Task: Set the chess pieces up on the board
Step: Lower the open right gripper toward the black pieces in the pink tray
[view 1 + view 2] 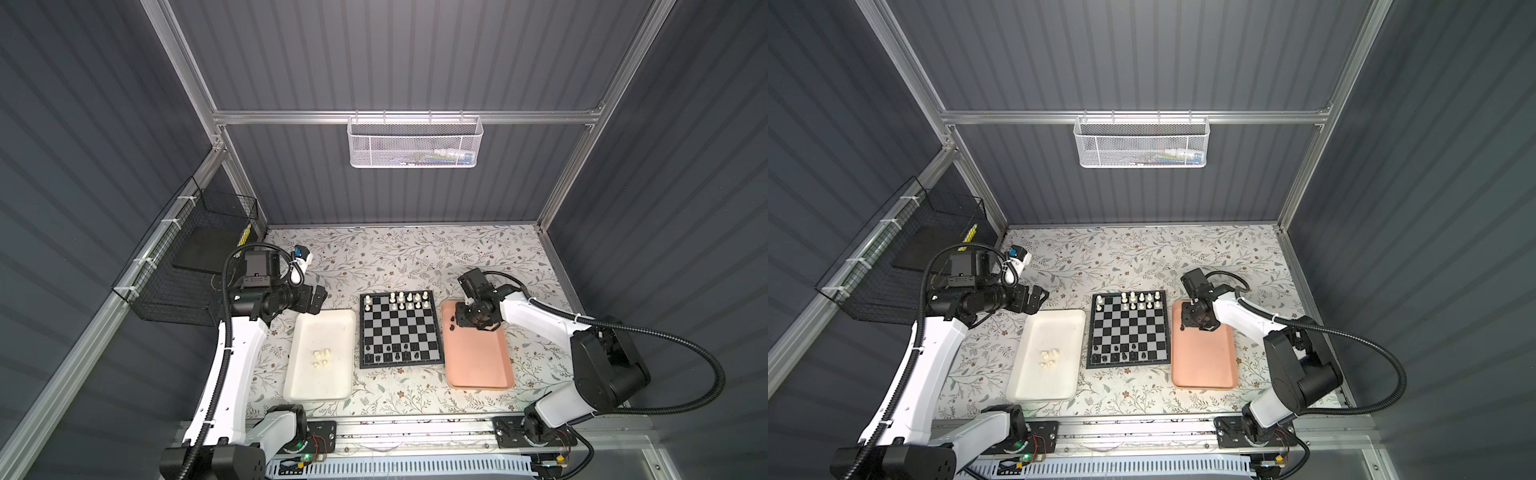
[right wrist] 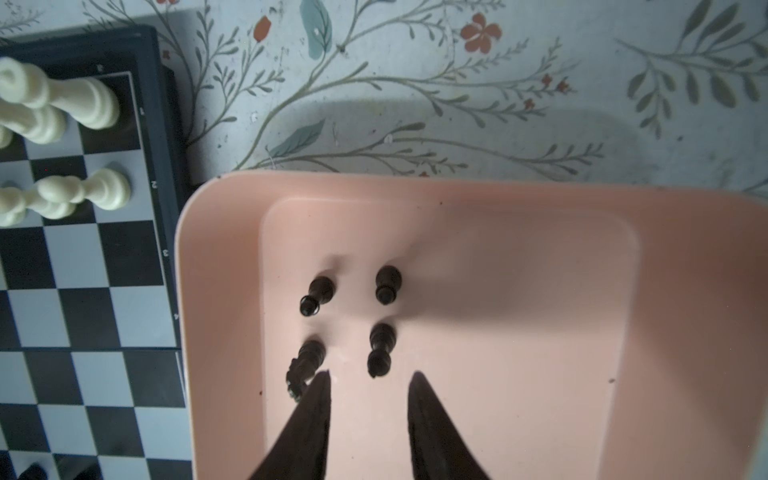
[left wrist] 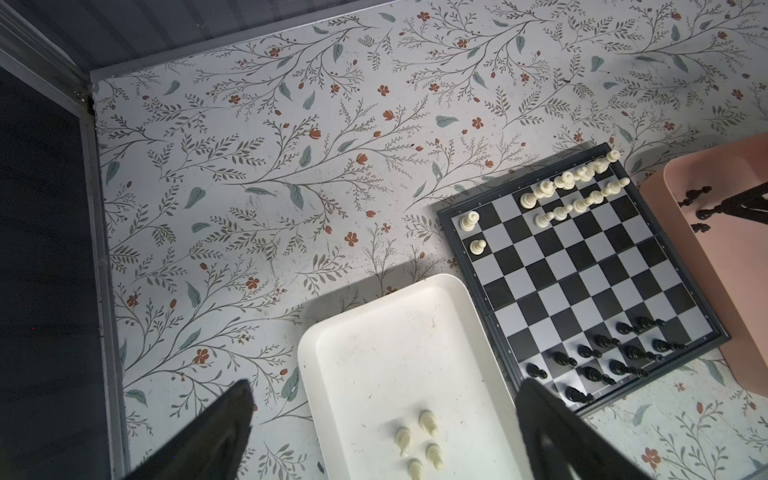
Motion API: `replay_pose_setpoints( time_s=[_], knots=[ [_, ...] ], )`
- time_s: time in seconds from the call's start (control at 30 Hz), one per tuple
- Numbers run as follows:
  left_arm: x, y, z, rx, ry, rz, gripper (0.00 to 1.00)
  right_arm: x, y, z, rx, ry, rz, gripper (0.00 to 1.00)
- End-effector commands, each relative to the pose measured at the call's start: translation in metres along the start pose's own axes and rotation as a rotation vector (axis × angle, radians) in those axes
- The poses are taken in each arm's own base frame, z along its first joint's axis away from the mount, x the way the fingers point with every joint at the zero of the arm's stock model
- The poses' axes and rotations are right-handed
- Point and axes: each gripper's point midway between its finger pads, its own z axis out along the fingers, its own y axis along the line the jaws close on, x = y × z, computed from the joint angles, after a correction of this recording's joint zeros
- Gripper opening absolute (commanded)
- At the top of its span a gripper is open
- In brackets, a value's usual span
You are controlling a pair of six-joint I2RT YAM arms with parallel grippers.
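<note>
The board [image 1: 399,328] [image 1: 1128,328] lies mid-table between two trays. Cream chess pieces [image 1: 409,301] stand on its two far rows and black ones [image 1: 395,351] on its near rows. Several cream pieces [image 3: 419,440] lie in the white tray [image 1: 324,332]. Several black pieces [image 2: 382,340] lie in the far end of the pink tray [image 1: 478,365] [image 2: 540,332]. My right gripper [image 2: 371,374] [image 1: 473,321] points down over them, open narrowly, and one black piece lies just ahead of the gap, not gripped. My left gripper [image 3: 386,386] [image 1: 316,297] hovers wide open and empty by the white tray's far edge.
A black wire basket [image 1: 187,270] hangs on the left wall beside the left arm. A white mesh basket [image 1: 415,141] hangs on the back rail. An aluminium rail [image 1: 415,432] runs along the table's front edge. Floral tabletop [image 1: 395,253] stretches behind the board.
</note>
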Motion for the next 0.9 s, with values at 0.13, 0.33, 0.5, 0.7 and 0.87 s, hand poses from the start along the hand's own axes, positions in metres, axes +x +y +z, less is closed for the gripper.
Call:
replay_pose_setpoints(
  time_s=[0.13,0.33,0.5,0.7,0.87],
  knots=[
    [0.007,-0.01,-0.003,0.04,0.016,0.004,1.0,-0.003,0.001,0.002,0.014,0.001,-0.013,0.33],
    [0.006,-0.014,-0.004,0.06,0.016,0.001,1.0,-0.003,0.001,0.006,0.015,0.006,-0.016,0.31],
    [0.011,-0.018,-0.002,0.096,0.056,0.0,1.0,-0.002,0.003,0.011,0.009,0.016,-0.013,0.29],
    [0.01,-0.019,-0.004,0.089,0.037,0.005,1.0,-0.002,0.002,0.013,0.018,0.019,-0.012,0.29],
    [0.009,-0.019,-0.004,0.094,0.038,0.002,1.0,-0.002,0.0,0.012,0.027,0.018,-0.011,0.27]
  ],
)
